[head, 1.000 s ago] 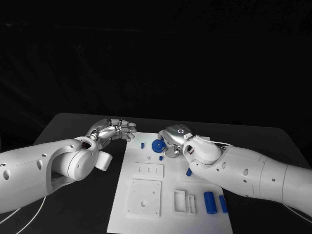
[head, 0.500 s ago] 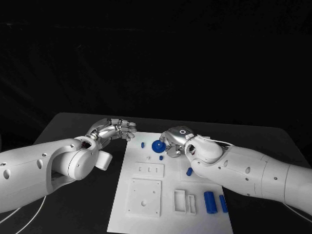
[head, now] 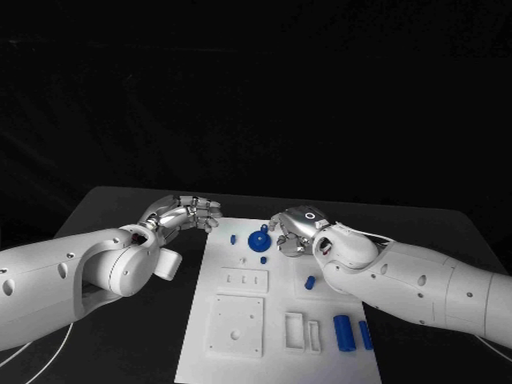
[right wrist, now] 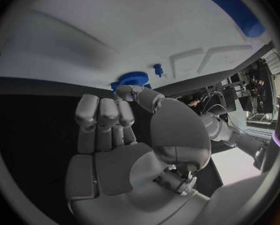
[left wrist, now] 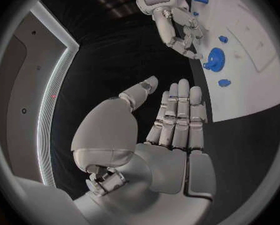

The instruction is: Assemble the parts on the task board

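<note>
The white task board [head: 279, 320] lies mid-table. A blue gear [head: 260, 239] sits near the board's far end, also seen as the gear [left wrist: 215, 59] and the gear [right wrist: 134, 78]. My right hand [head: 297, 232] hovers just right of it with fingers curled in. Its fingertips [left wrist: 191, 49] are close to the gear's rim, and I cannot tell whether they touch. Nothing is in that right hand [right wrist: 115, 135]. My left hand [head: 187, 214] hangs over the black table left of the board. That left hand [left wrist: 159, 135] has straight fingers, the thumb apart, and holds nothing.
Small blue pieces lie on the board: one [head: 233, 238] left of the gear, one [head: 263, 260] below it, one [head: 310, 282] mid-board. Two blue cylinders [head: 344, 332] lie at the near right. White recessed blocks [head: 235, 324] occupy the near left.
My right hand has drawn back to the right, uncovering the blue gear, which stays in place. My left hand has hardly moved.
</note>
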### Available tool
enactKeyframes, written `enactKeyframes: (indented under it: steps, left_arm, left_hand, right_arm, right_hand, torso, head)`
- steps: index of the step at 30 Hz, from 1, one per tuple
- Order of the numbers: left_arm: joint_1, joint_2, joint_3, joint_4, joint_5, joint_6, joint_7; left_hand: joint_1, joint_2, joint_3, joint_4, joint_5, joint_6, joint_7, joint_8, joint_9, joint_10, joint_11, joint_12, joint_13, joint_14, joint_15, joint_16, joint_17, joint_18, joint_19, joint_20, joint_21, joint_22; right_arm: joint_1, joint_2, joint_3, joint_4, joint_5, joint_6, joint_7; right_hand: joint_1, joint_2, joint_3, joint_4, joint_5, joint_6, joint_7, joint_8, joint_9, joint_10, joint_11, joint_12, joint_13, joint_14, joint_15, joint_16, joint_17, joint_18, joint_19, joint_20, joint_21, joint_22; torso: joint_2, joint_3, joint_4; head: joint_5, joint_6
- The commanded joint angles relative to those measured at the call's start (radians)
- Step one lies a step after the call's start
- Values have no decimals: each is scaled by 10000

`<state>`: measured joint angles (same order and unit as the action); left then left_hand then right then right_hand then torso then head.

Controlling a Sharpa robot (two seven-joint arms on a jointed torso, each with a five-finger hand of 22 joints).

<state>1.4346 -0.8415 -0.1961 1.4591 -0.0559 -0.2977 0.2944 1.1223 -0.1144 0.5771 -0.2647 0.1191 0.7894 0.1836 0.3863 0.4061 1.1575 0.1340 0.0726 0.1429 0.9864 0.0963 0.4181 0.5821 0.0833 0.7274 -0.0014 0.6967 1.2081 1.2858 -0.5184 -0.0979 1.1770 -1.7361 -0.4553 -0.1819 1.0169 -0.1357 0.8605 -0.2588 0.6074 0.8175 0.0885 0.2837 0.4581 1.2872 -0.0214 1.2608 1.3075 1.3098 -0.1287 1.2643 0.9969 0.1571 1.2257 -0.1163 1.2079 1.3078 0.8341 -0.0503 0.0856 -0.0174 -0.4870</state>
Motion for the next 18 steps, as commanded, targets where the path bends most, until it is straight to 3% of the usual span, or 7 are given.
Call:
enactKeyframes:
  steps: [1,2,4,8,10,12,18]
  left_arm:
    - [15,-15,9,-12,-26,39,116]
    - [15,-27,9,-10,-26,37,119]
    - [15,-20,9,-44,-26,70,124]
    - [14,-10,8,-90,-26,109,127]
    - [13,16,7,-132,-26,118,127]
    - [12,46,4,-177,-26,131,133]
    - [7,91,-18,-239,-26,195,142]
  left_hand:
    - [26,-106,35,-13,-34,-56,14,-36,15,15,42,-55,-8,50,23,-58,15,97,-70,8,59,-17]
    - [27,-106,35,-13,-35,-53,13,-35,16,17,41,-54,-8,51,23,-59,16,97,-71,8,60,-17]
    - [39,-103,40,-19,-37,-40,9,-30,23,27,33,-47,-8,52,23,-63,20,97,-75,8,61,-21]
    - [35,-97,34,-15,-48,-5,-3,-15,40,70,19,-25,-1,61,22,-70,31,95,-77,9,70,-27]
    - [32,-92,31,-12,-53,14,-11,-7,49,100,8,-12,3,64,22,-75,36,95,-80,10,74,-31]
    - [26,-83,23,-9,-63,51,-28,6,68,210,-40,36,26,70,22,-89,50,94,-86,9,85,-40]
    - [2,-75,3,-4,-74,85,-41,9,93,367,-107,94,61,76,23,-115,73,91,-98,10,102,-58]
  right_arm:
    - [59,-376,199,318,1317,-1345,1077]
    - [93,-529,268,415,1727,-1395,1309]
    - [161,-893,363,609,2585,-1445,1691]
    - [297,-1537,464,587,3963,-748,2371]
    - [331,-1827,471,422,4421,-87,2808]
    - [331,-2102,472,233,4841,6,3025]
    - [308,-2464,471,-474,5294,910,3723]
  right_hand:
    - [-17,-292,-267,35,-938,43,33,58,14,70,33,37,919,77,57,-13,19,1047,111,-65,61,126]
    - [86,-468,-369,114,-1898,42,45,78,26,71,64,34,917,81,46,-19,22,1047,130,-100,39,104]
    - [95,-902,-632,279,-2823,28,77,93,32,40,70,3,904,82,53,-37,24,1047,139,-120,12,90]
    - [133,-1142,-1097,365,-3387,230,237,214,71,115,212,97,958,99,194,-23,52,1047,136,-144,15,107]
    - [125,-1145,-1342,349,-3928,376,300,288,95,65,274,65,946,86,257,-30,61,1047,98,-137,8,119]
    - [137,-1069,-1640,257,-4379,453,345,314,94,-46,317,-15,911,58,305,-48,71,1047,18,-117,-10,136]
    - [133,-970,-2325,-24,-4008,643,415,341,74,-246,389,-165,830,8,366,-96,95,1047,-168,-16,-46,160]
  torso:
    - [-16,11,-28]
    - [-17,12,-30]
    - [-25,26,-52]
    - [-48,52,-97]
    - [-73,73,-140]
    - [-91,85,-160]
    - [-121,167,-221]
  head:
    - [-7,41]
    - [-8,52]
    - [-9,79]
    - [-49,122]
    - [-42,114]
    - [-83,121]
    - [-164,149]
